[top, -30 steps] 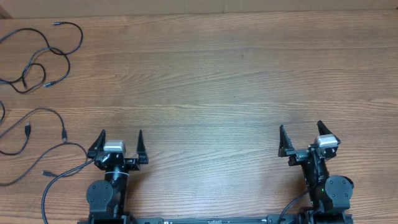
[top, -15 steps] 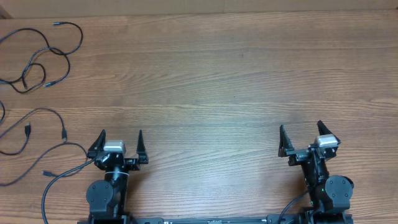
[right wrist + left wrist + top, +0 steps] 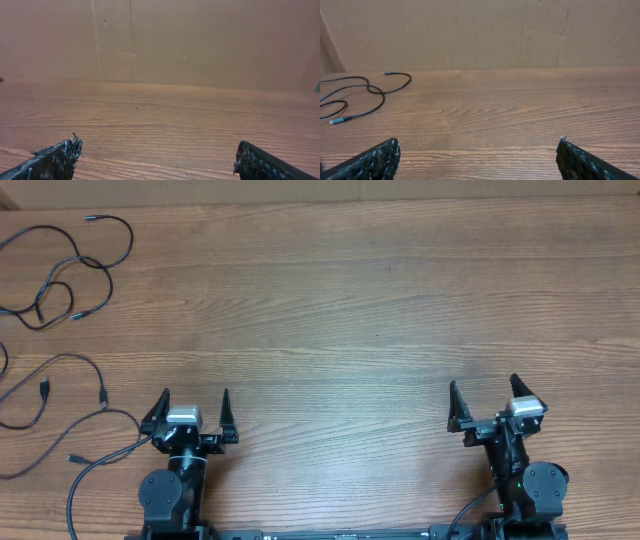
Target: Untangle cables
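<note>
- Left gripper point(image 3: 195, 396): jaws spread wide, nothing between them, parked at 7 o'clock on the table point(image 3: 350, 310).
- Right gripper point(image 3: 483, 386): jaws spread wide too, empty, at 5 o'clock.
- Cables point(image 3: 75, 257): loose crossing loops at 9 to 10 o'clock, well apart from the right gripper. Some strands run off the left edge.
- Risk: a pinch at a crossing could catch two strands and tighten the knot.
- Risk: thin cords lie flat on the wood, so fingers may slide over them.
- Risk: a pull toward 9 o'clock could drag cords off the table.
</note>
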